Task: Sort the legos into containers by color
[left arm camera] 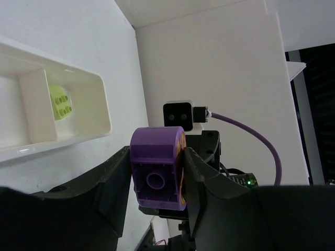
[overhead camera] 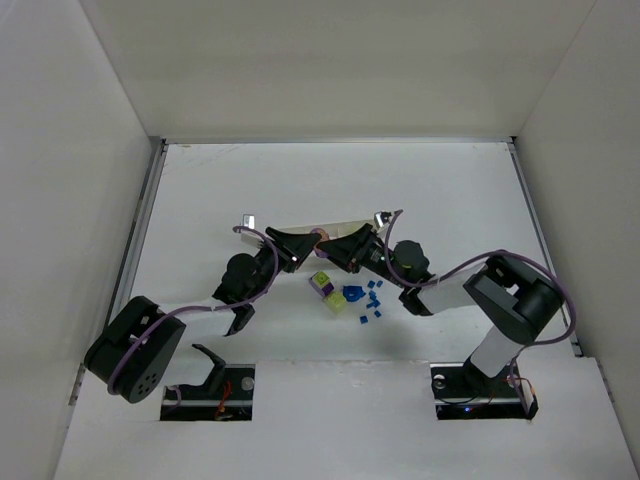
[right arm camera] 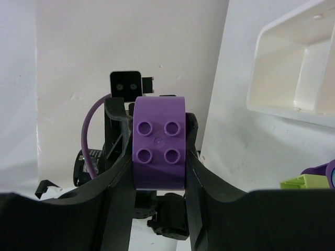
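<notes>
One purple brick sits between both grippers at once. In the left wrist view my left gripper is shut on its sides, hollow underside facing the camera. The right wrist view shows the studded top of the same purple brick, with my right gripper shut on it. From above, the left gripper and right gripper meet tip to tip in front of the white tray. A lime brick lies in the tray's end compartment. Loose legos lie on the table below the grippers.
Small blue bricks are scattered right of the lime and purple pile, with a larger blue piece beside them. A lime brick and a purple piece show at the right wrist view's edge. White walls enclose the table.
</notes>
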